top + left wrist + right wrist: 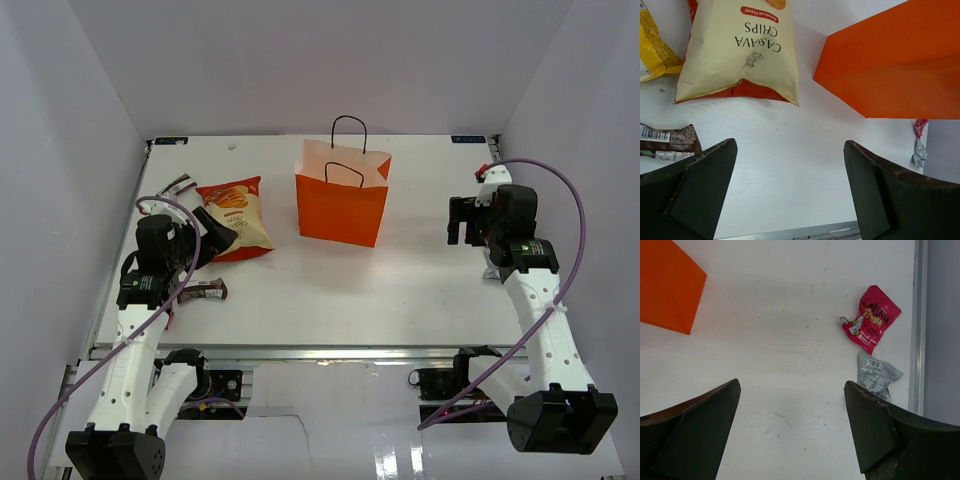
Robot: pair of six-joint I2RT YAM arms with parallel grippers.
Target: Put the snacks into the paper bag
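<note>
Two arms reach from the near edge over a white counter (400, 290), each ending in an empty pincer.

The left arm rises from its near-left base, its forearm slanting toward the far side and its wrist turned rightward. The left pincer (789, 150) is spread wide, pinching nothing. It hangs over bare counter just near of the crisp packet (235, 217), whose cream back reads "Cassava Chips" in the left wrist view.

The crisp packet lies flat, left of the paper bag (342, 205) and apart from it. A dark brown bar (205, 290) lies on the counter near of the crisp packet, close beside the left forearm. More small packets (180, 184) lie at the crisp packet's far-left corner, one of them a yellow packet (655, 47).

The paper bag stands upright in the middle of the counter's far half, mouth open, both black loop handles raised.

The right arm leans from its near-right base toward the far right, its wrist bent leftward. The right pincer (791, 390) is likewise spread wide and empty, well apart from the bag. A red packet (871, 318) and a crumpled silver packet (877, 374) lie together by the counter's right edge.
</note>
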